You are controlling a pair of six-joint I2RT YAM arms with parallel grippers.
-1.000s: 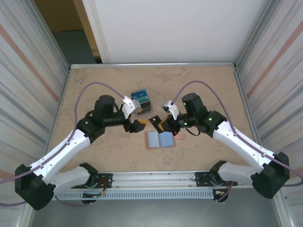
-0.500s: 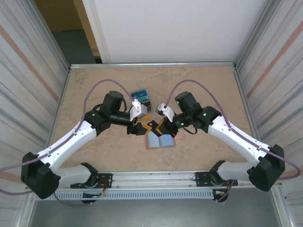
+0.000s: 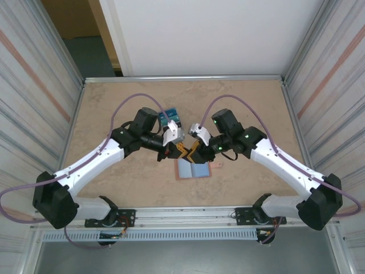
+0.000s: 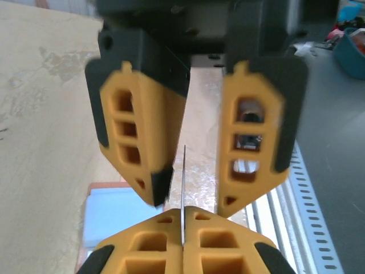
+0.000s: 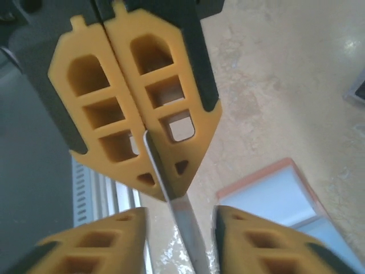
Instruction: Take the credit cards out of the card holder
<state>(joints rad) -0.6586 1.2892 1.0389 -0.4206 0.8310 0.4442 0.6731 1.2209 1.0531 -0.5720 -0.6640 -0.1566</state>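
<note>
salmon-pink card holder (image 3: 194, 169), light blue lining, lies opened flat on the beige tabletop (image 3: 114, 103), near the front edge and between the two arms. credit card (image 5: 177, 208), one item, shows edge-on as a thin pale strip, held off the tabletop just by the card holder's far edge in the overhead view. left end effector (image 4: 183, 212): orange fingers clenched together on the credit card. right end effector (image 3: 193, 153): released, fingers standing apart on either side of the same credit card with a gap each side; the tips of both end effectors nearly meet. dark boxy stand (image 3: 170, 120) with blue-teal cards sits on the tabletop behind the left end effector, apart from the card holder. whether more cards sit in the card holder cannot be told.
</note>
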